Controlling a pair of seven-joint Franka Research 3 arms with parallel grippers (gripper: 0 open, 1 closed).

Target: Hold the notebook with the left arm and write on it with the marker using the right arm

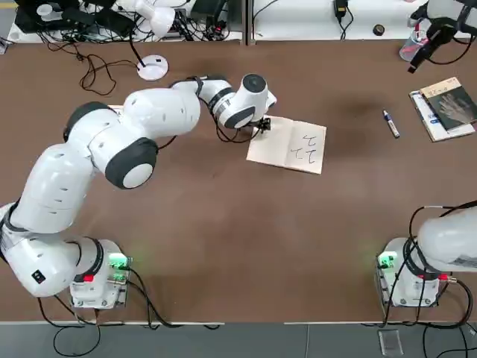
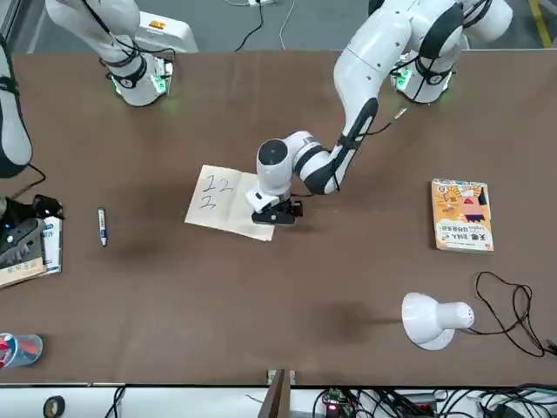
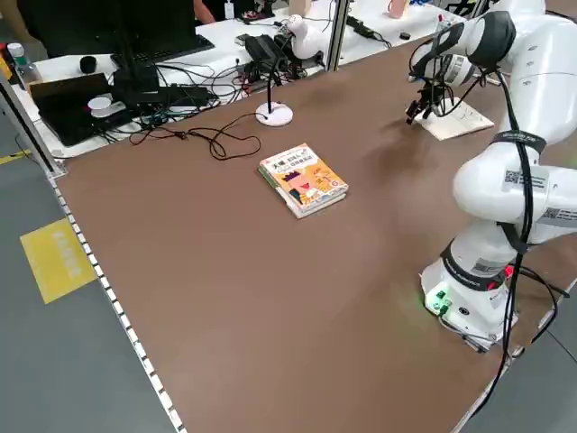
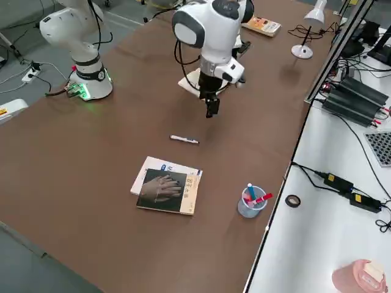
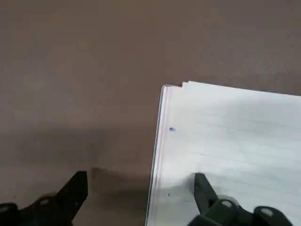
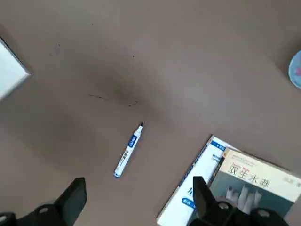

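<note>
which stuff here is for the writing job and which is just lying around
For the job: notebook, marker, left gripper on the notebook's edge, right gripper open above the table near the marker.

Lying about: orange book, dark book, pen cup, lamp, tape roll.

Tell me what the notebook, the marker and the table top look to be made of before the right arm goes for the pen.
Notebook: matte cream paper, faintly ruled, stacked page edges showing at the side. Marker: probably smooth plastic, white barrel with blue printing and a dark tip. Table: brown, flat, dull-finished; looks like laminate or a mat, cannot tell which.
</note>
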